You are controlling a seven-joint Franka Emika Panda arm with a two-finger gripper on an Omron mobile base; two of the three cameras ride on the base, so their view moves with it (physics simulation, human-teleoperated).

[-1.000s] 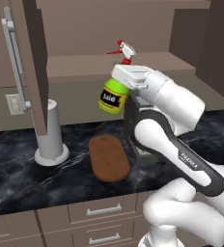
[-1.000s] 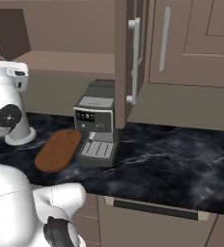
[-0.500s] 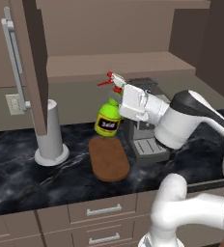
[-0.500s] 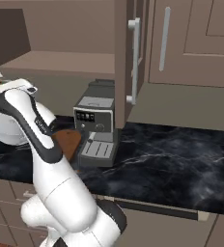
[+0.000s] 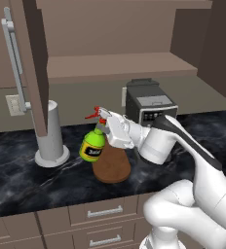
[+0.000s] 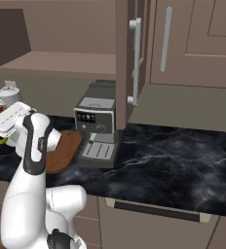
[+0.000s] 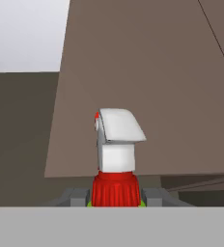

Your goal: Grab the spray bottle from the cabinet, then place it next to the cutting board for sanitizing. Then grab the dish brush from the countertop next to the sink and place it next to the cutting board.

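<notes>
The gripper [image 5: 106, 132] clamps the spray bottle [image 5: 92, 146] by its neck, tilted above the countertop [image 5: 17, 180] at the cutting board's [image 5: 112, 165] left edge; released so, it risks toppling onto the board or toward the front edge.

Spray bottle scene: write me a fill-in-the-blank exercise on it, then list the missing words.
1. The fingers are shut on the spray bottle at its ____.
2. The spray bottle's body is lime-____.
3. The cutting board lies on the countertop to the left of the ____ machine.
4. The cabinet door stands ____.

Missing words: neck; green; coffee; open
</notes>
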